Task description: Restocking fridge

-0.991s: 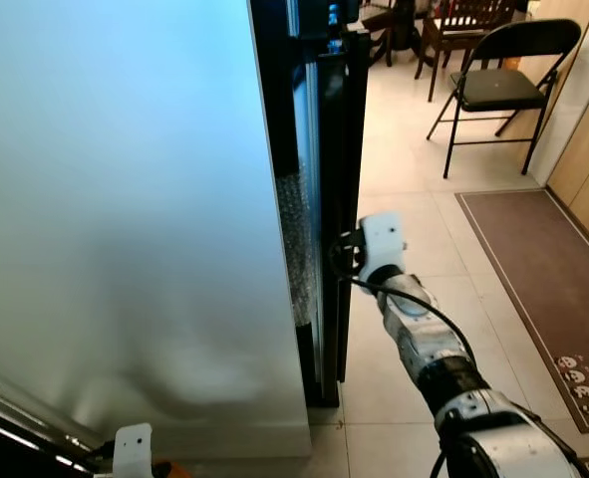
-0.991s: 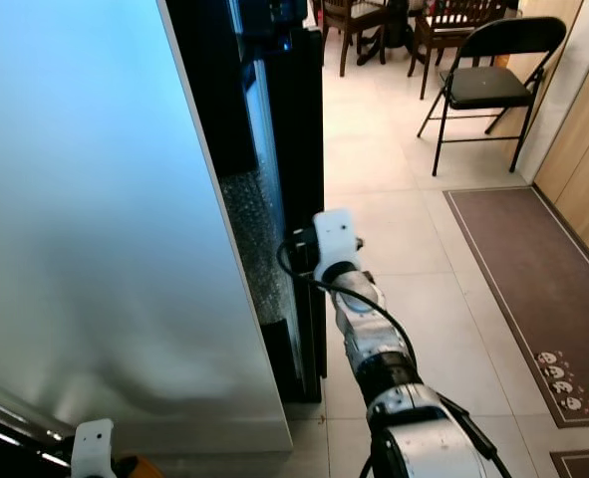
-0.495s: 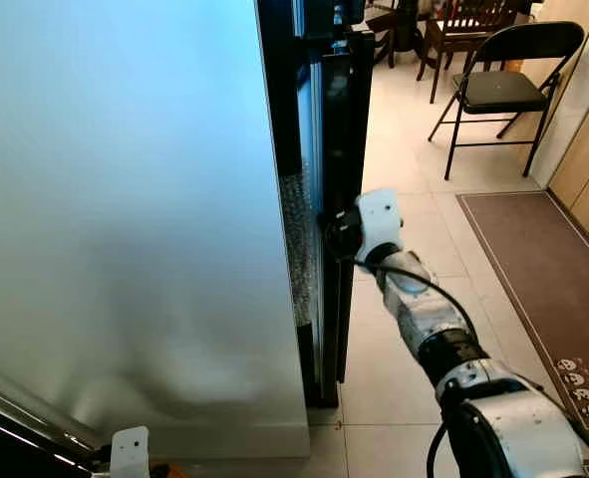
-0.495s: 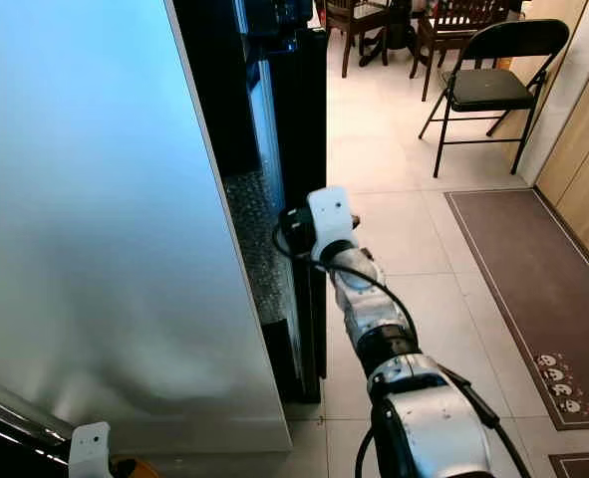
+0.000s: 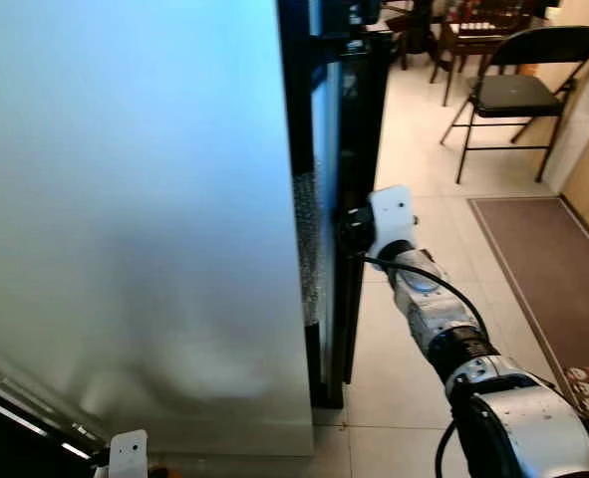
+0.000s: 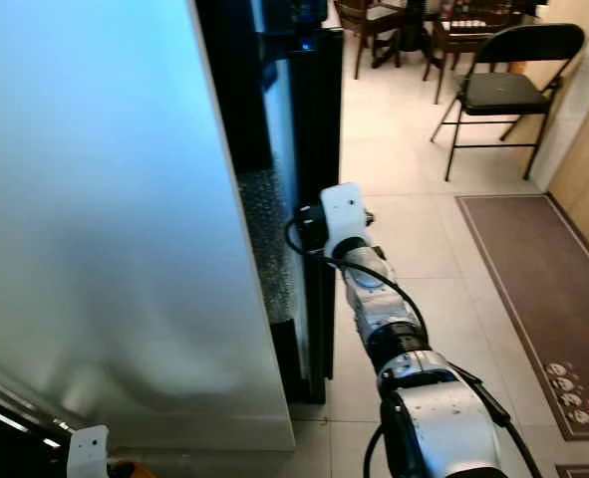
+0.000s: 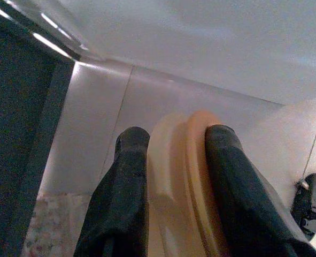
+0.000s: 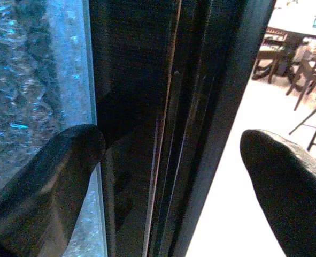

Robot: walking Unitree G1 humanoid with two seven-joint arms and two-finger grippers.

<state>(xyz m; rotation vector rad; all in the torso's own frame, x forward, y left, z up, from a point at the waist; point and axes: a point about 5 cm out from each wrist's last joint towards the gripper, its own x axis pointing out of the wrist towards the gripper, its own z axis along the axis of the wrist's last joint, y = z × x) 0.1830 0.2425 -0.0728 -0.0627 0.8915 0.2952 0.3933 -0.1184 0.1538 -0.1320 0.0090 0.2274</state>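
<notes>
The fridge door [image 5: 135, 219] showed a smooth, satin pale face with soft sheen; its edge frame [image 8: 163, 123] was glossy black, streaked with reflections; a panel [image 8: 29, 75] beside it looked like bubbled, textured clear plastic; the floor [image 6: 404, 169] was pale glazed tile, faintly shiny; the folding chair [image 5: 518, 95] had thin black metal legs and a matt dark seat; the rug [image 5: 548, 259] looked like matt brown woven cloth; the right arm [image 6: 414, 398] wore brushed silver metal; the left gripper's fingers [image 7: 120, 198] were matt black, closed round a smooth orange plastic object [image 7: 182, 187].
</notes>
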